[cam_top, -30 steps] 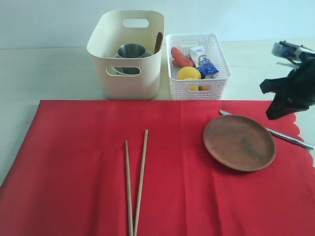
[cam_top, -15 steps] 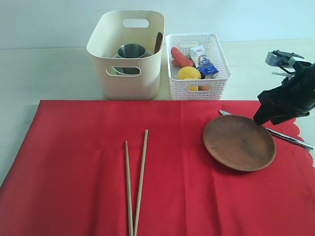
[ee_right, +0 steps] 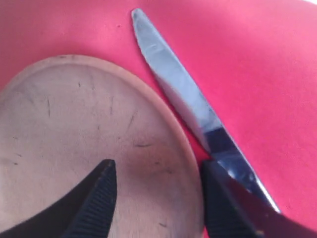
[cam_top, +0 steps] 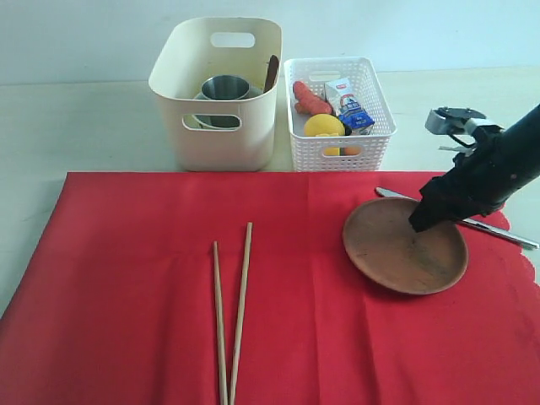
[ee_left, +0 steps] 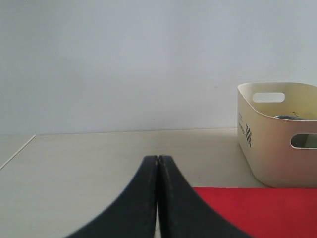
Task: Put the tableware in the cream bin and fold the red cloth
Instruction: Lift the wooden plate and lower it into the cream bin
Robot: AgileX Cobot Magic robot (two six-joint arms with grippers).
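The round brown plate (cam_top: pixel 405 245) (ee_right: pixel 94 148) lies on the red cloth (cam_top: pixel 152 278) at the right, its far side slightly raised. My right gripper (cam_top: pixel 419 224) (ee_right: pixel 158 171) is open and straddles the plate's far rim: one finger over the plate, the other outside it by the slim metal knife (cam_top: pixel 498 234) (ee_right: pixel 188 104). Two wooden chopsticks (cam_top: pixel 232 316) lie on the cloth near the front. The cream bin (cam_top: pixel 218 93) (ee_left: pixel 277 134) holds a steel cup (cam_top: pixel 224 89) and a dark spoon handle (cam_top: pixel 271 73). My left gripper (ee_left: pixel 158 159) is shut and empty, above the table left of the bin.
A white lattice basket (cam_top: pixel 339 114) stands right of the cream bin with a lemon (cam_top: pixel 324 126), a sausage (cam_top: pixel 310 99) and a milk carton (cam_top: pixel 348 105). The cloth's scalloped edge is at the far right, close to the knife's handle.
My right gripper has come down and to the left from above the knife onto the plate's far rim, and has opened. The plate has shifted slightly left.
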